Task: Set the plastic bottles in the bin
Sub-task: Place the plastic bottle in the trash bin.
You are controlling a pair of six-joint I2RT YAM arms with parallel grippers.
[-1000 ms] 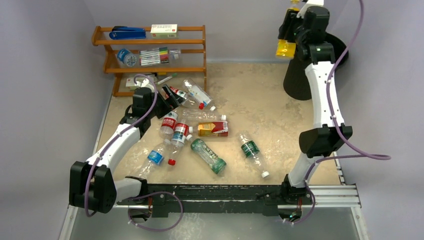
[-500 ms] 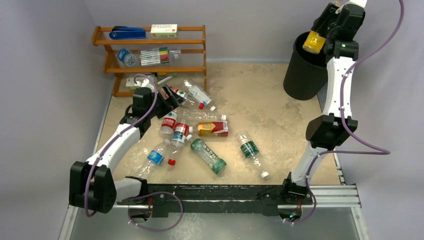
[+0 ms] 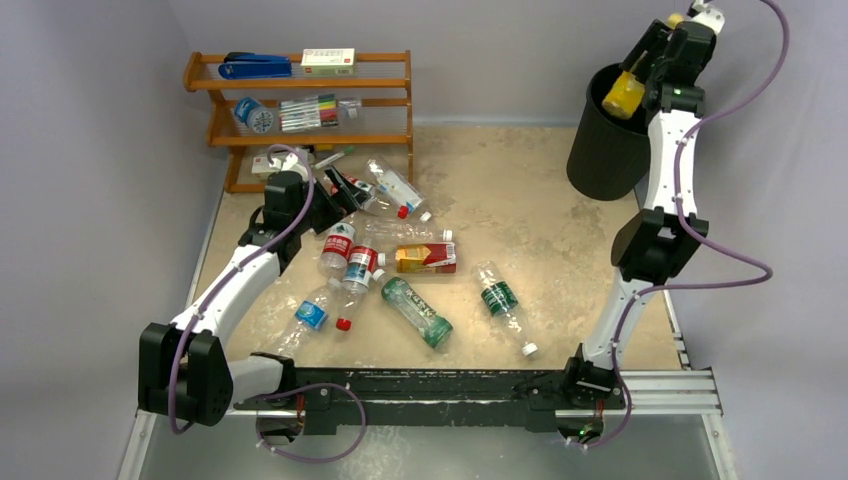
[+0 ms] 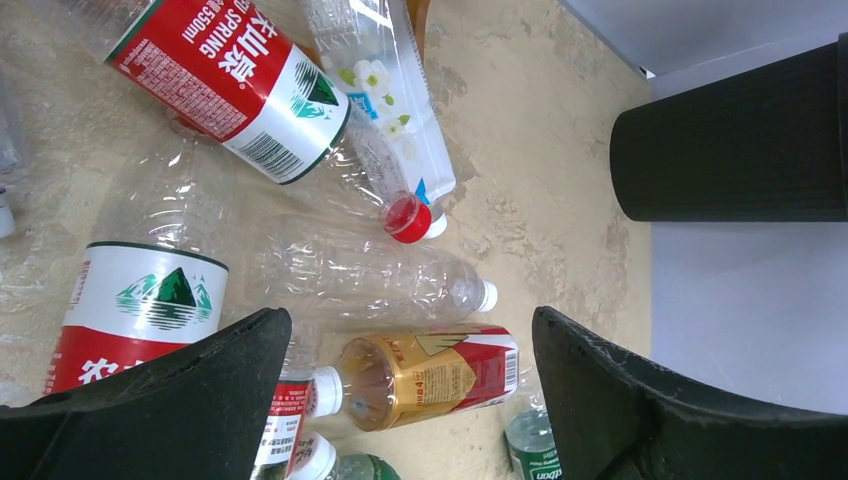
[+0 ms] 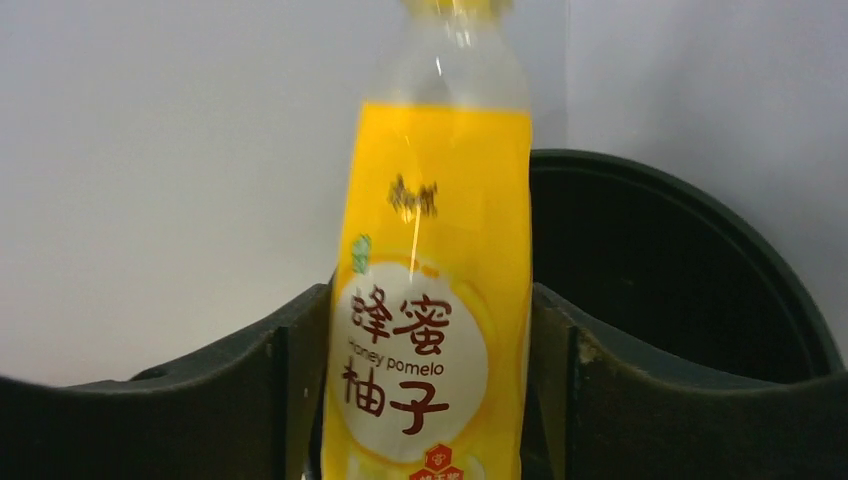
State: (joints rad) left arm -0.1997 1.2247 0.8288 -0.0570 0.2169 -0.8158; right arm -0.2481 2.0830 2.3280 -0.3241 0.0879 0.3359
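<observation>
The yellow honey-pomelo bottle (image 5: 430,200) is in my right gripper (image 5: 430,400), which pinches it across the label, one finger on each side. It hangs over the mouth of the black bin (image 3: 603,150) at the far right corner, with its base tilted down toward the opening, so I judge it should fall inside when I let go. The other plastic bottles (image 3: 385,265) lie scattered on the counter (image 3: 530,210), most of them left of the middle. My left gripper (image 4: 408,340) hovers low above that pile with its jaws spread wide. A clear bottle (image 4: 360,275) and an orange-labelled bottle (image 4: 435,372) show between them, I think ready for the next pick.
</observation>
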